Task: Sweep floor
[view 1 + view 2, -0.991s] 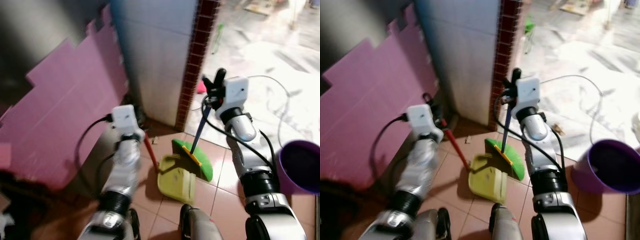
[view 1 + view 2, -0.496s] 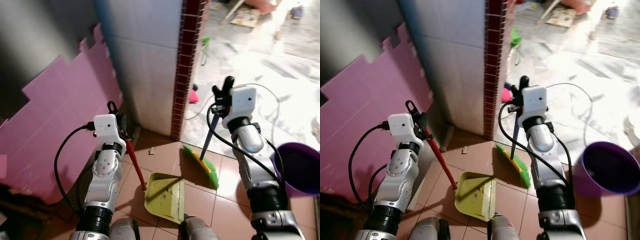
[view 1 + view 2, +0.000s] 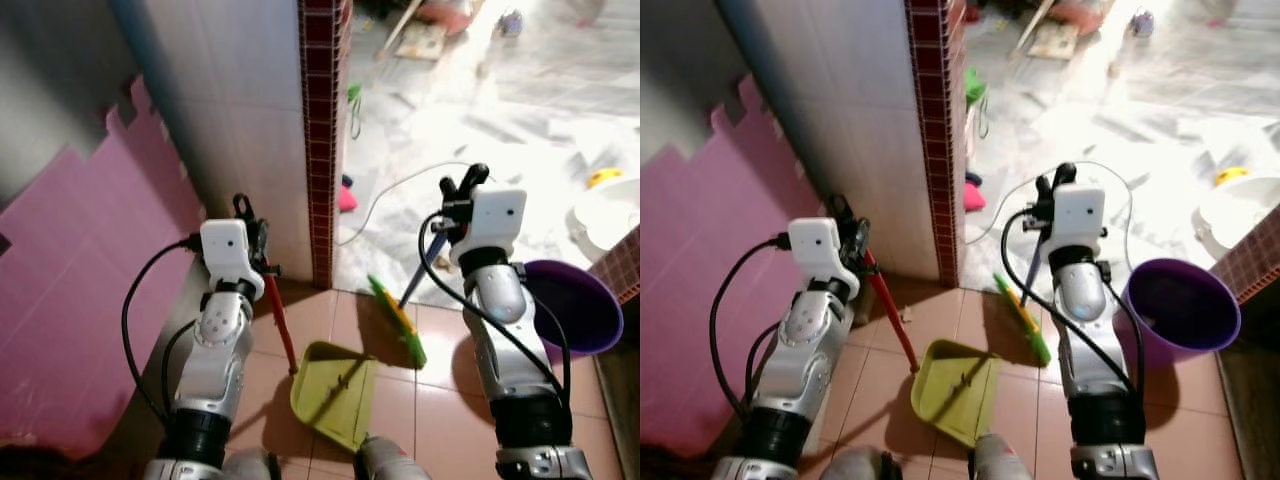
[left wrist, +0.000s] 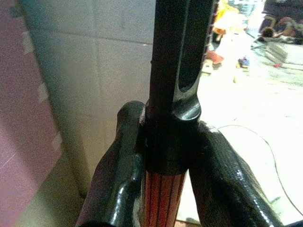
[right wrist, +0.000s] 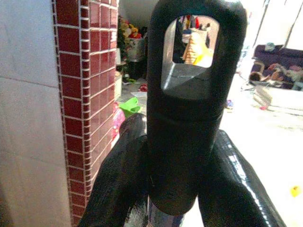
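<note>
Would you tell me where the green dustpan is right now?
The green dustpan lies on the tiled floor between the arms, left of the broom head, its red handle held by the left gripper.

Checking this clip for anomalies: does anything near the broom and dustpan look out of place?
A loose white cable trails across the floor beyond the green broom; it could snag. The yellow-green dustpan sits normally.

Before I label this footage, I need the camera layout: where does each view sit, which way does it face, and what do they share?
Left eye view: on the head, looking down at the dustpan, broom and both arms.
Right eye view: same head, same scene, with the purple bucket beside the right arm.
Left wrist view: along the left gripper, shut on the red dustpan handle, facing the white tiled wall.
Right wrist view: along the right gripper, shut on the broom handle, facing the bright room beyond the red tiled pillar.
</note>
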